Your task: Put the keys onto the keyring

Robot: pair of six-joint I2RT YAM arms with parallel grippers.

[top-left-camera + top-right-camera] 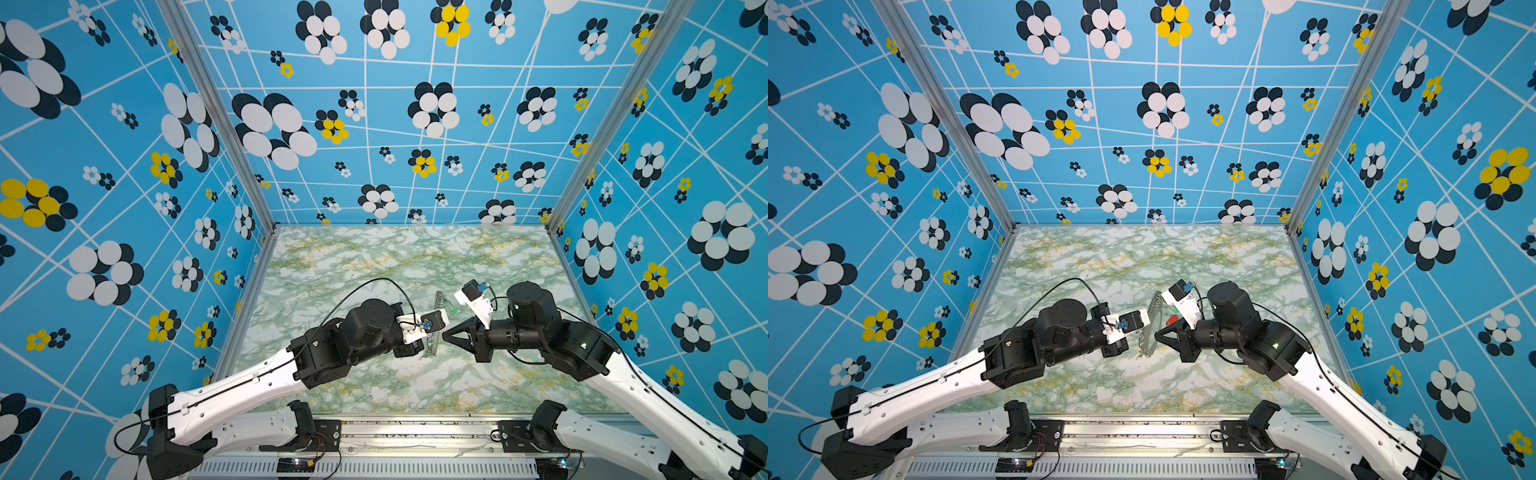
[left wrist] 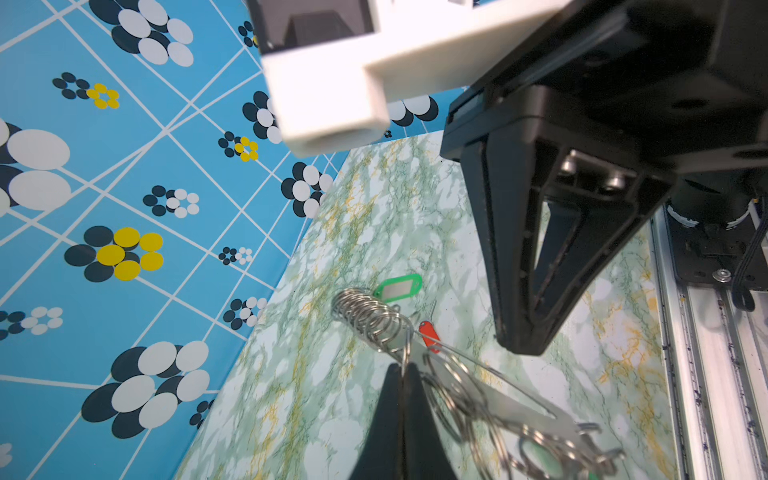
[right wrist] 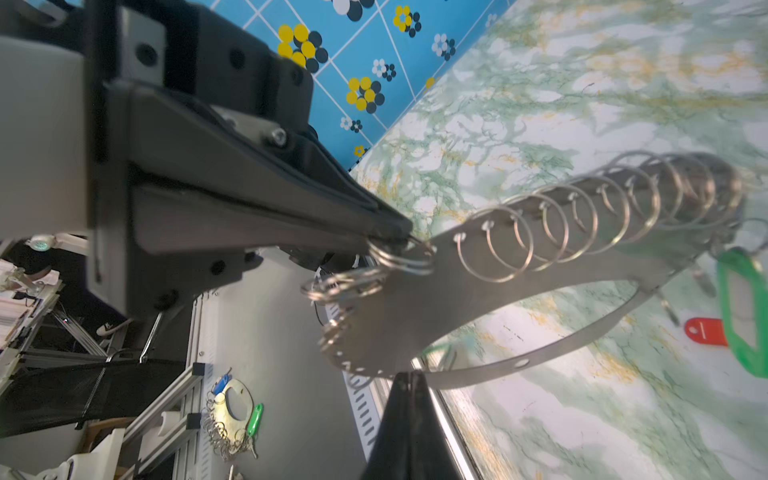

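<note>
Left gripper point(image 2: 403, 370) pinches the keyring point(image 3: 415, 299) by a ring; right gripper point(image 3: 409, 376) closed, grip on it unclear.

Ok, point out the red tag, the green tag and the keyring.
red tag point(image 3: 706, 331): right wrist view, middle of its face.
green tag point(image 3: 744, 309): right wrist view, its window.
keyring point(image 3: 415, 299): right wrist view, flat grey plate.

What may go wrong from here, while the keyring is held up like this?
1. The left gripper pinches only one wire ring; the keyring hangs from it above the table, so it may swing or slip out.
2. The right gripper is shut at the keyring's edge; whether it grips is unclear, so it may push the keyring aside.
3. The red-tagged key lies loose on the table nearby; a dropped keyring could knock it away.
</note>
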